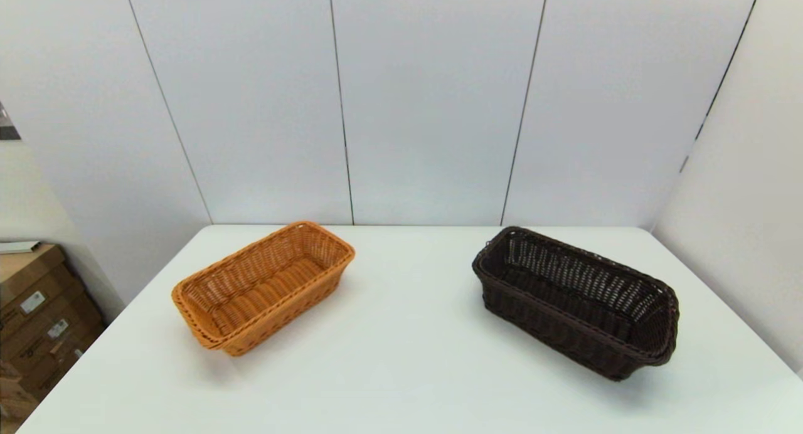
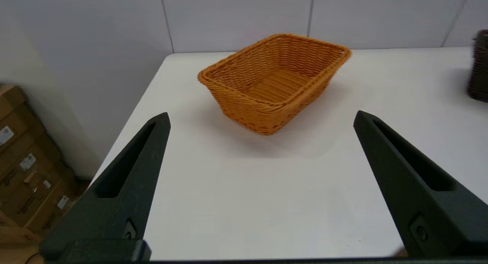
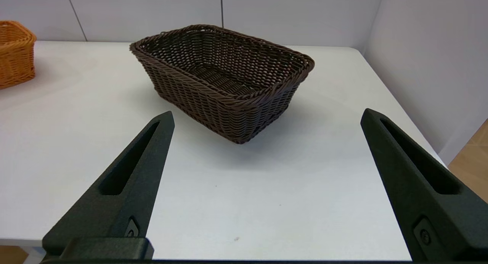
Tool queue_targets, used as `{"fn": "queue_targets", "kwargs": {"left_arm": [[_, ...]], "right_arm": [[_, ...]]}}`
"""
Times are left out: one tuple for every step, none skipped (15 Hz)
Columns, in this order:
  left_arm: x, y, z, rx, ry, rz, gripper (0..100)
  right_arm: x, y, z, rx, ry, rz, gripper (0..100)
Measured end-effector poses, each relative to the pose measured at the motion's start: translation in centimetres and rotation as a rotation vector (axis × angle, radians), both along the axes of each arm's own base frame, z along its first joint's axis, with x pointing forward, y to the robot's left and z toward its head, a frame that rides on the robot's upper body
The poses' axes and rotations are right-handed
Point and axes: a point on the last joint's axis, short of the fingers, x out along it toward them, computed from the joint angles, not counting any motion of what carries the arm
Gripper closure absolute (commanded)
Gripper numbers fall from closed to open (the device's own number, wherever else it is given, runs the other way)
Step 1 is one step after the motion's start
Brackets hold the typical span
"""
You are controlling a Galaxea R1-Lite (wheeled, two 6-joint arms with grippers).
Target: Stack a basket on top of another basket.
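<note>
white wall panels stood behind the white table (image 1: 401,359). on its right side sat the dark brown rectangular woven wicker basket (image 1: 577,302), upright; the orange-tan rectangular woven wicker basket (image 1: 263,286) sat well apart on the left. the right gripper (image 3: 267,117) hung near the table's front edge facing the dark basket, jaws wide and holding nothing. the left gripper (image 2: 261,117) faced the orange-tan one, jaws likewise wide.

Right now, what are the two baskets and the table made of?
The dark basket and the orange basket both look like woven wicker, maybe plastic cane: thin strands cross in rows under a braided rim, with gaps in the sides. The table looks like smooth, matte white plastic or laminate; which one I cannot tell.
</note>
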Motion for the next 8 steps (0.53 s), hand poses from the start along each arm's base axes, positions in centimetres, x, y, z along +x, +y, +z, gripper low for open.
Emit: {"fn": "queue_targets", "kwargs": {"left_arm": [[-0.3, 0.0, 1.2, -0.001, 0.04, -0.018, 0], [-0.4, -0.1, 2.4, -0.003, 0.1, -0.031, 0], [-0.2, -0.1, 3.8, -0.007, 0.168, -0.037, 0], [0.4, -0.1, 5.4, -0.017, 0.251, -0.039, 0], [1.4, -0.1, 7.1, -0.034, 0.327, -0.037, 0], [2.9, -0.1, 8.7, -0.061, 0.407, -0.028, 0], [5.0, -0.1, 10.3, -0.096, 0.488, -0.016, 0], [7.4, -0.1, 11.6, -0.135, 0.565, 0.002, 0]], "right_arm": [[0.0, 0.0, 0.0, 0.0, 0.0, 0.0, 0], [0.0, 0.0, 0.0, 0.0, 0.0, 0.0, 0], [0.0, 0.0, 0.0, 0.0, 0.0, 0.0, 0], [0.0, 0.0, 0.0, 0.0, 0.0, -0.001, 0], [0.0, 0.0, 0.0, 0.0, 0.0, -0.001, 0], [0.0, 0.0, 0.0, 0.0, 0.0, 0.0, 0], [0.0, 0.0, 0.0, 0.0, 0.0, 0.0, 0], [0.0, 0.0, 0.0, 0.0, 0.0, -0.001, 0]]}}
